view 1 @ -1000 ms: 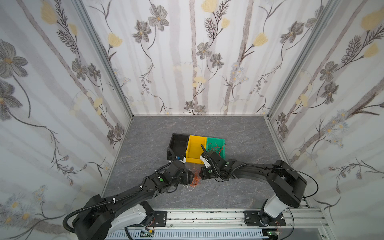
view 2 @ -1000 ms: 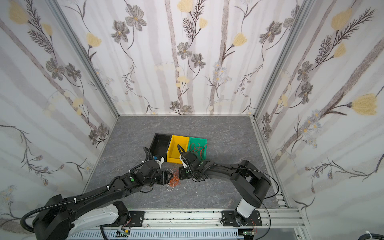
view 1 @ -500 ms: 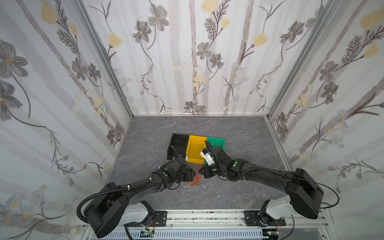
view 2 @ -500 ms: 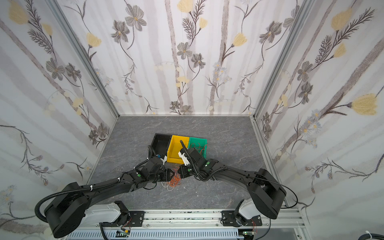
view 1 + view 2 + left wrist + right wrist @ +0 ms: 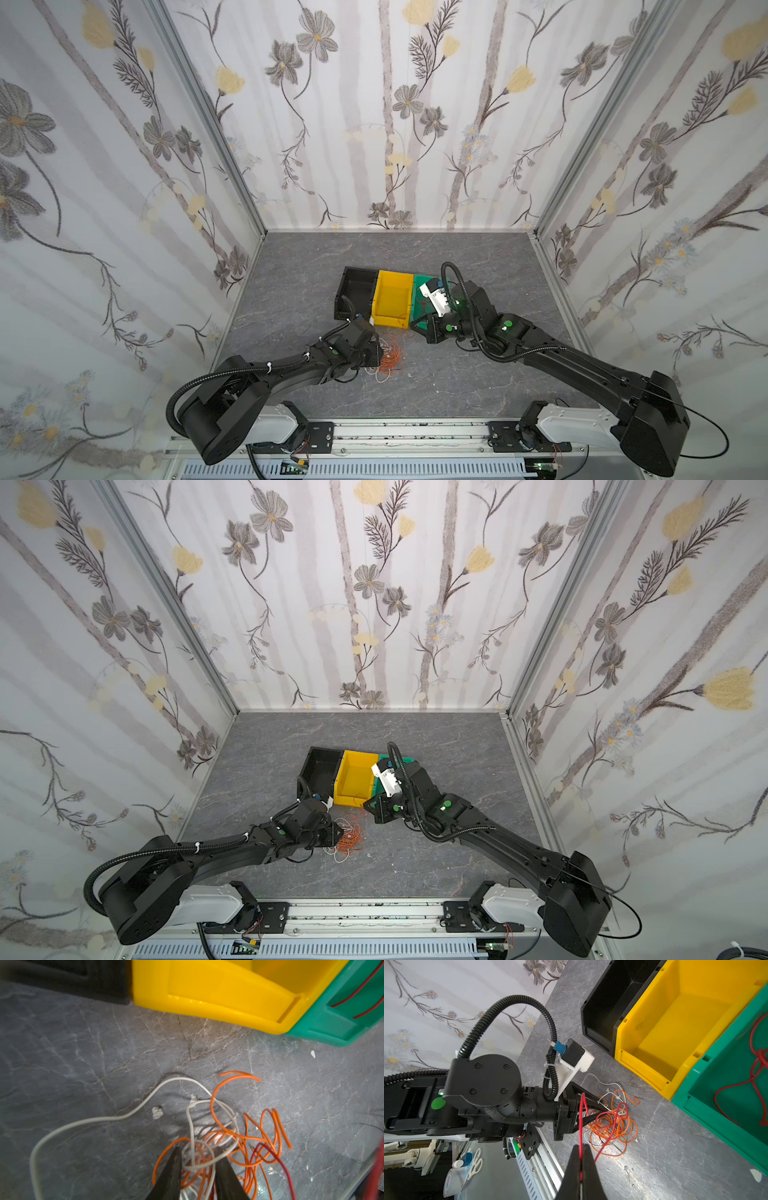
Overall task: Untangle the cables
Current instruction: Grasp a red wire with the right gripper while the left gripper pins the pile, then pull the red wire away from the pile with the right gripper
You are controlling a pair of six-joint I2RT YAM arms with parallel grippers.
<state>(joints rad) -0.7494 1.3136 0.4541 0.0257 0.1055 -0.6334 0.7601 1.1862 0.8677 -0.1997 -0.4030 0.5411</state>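
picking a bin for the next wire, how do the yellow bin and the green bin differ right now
Contents: the yellow bin looks empty, while the green bin holds loops of red cable.
Place: the yellow bin sits mid-row, with the black bin on its other side; the green bin ends the row.
Both are open-topped bins of the same shape, touching side by side on the grey table.

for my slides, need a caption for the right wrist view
Right pincer shut on a red cable running to the orange-white tangle at the left pincer.
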